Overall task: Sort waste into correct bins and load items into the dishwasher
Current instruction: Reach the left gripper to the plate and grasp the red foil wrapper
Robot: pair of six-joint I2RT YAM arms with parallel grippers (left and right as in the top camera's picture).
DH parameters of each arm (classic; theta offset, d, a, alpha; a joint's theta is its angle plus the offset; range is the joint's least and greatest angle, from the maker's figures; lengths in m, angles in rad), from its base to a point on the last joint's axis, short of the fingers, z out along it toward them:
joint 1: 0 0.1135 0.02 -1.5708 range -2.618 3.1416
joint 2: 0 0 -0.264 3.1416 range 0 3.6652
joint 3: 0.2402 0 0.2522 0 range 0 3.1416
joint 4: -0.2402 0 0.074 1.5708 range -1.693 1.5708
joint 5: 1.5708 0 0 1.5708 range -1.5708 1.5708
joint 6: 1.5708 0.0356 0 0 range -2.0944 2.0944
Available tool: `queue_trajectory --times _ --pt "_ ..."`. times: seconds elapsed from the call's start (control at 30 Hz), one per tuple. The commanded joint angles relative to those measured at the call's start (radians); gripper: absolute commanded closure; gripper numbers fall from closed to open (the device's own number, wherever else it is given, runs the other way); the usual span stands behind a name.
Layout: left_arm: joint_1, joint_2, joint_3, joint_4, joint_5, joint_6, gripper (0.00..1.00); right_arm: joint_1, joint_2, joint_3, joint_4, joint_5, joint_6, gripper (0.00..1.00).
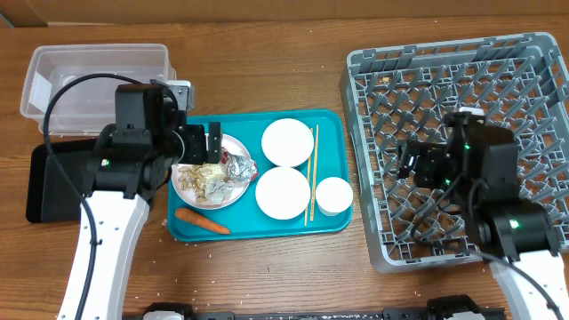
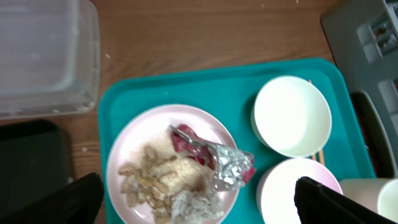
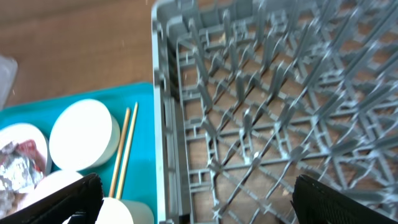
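A round white plate (image 1: 188,169) on the teal tray holds a crumpled red and silver foil wrapper (image 1: 238,164) and beige food scraps (image 1: 210,185); the wrapper (image 2: 214,158) and scraps (image 2: 158,180) also show in the left wrist view. An orange carrot (image 1: 203,220) lies at the tray's front left. Two white bowls (image 1: 287,142), a small white cup (image 1: 334,196) and chopsticks (image 1: 312,173) lie on the tray. My left gripper (image 1: 200,142) (image 2: 199,208) is open above the plate. My right gripper (image 1: 409,164) (image 3: 202,205) is open and empty over the left side of the grey dish rack (image 1: 462,89).
The clear tub (image 1: 98,67) stands at the back left, with the black tray (image 1: 53,182) in front of it. The teal serving tray (image 1: 258,227) lies in the middle, close to the rack's left wall (image 3: 163,124).
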Motion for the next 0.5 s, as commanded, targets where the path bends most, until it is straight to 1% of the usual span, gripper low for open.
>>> queue_trajectory --times 0.0,0.23,0.33,0.47 --pt "0.005 0.027 0.026 -0.005 0.078 -0.003 0.0 -0.003 0.046 0.024 -0.006 -0.053 0.007 0.0" --pt "0.005 0.064 0.023 0.003 0.079 -0.047 0.0 -0.003 0.066 0.024 -0.003 -0.052 0.007 0.0" --pt "0.004 0.108 0.019 0.002 0.078 -0.102 0.0 -0.003 0.066 0.024 -0.001 -0.052 0.007 0.0" --pt "0.004 0.189 0.019 -0.008 0.089 -0.135 0.0 -0.003 0.066 0.024 -0.002 -0.052 0.007 0.0"
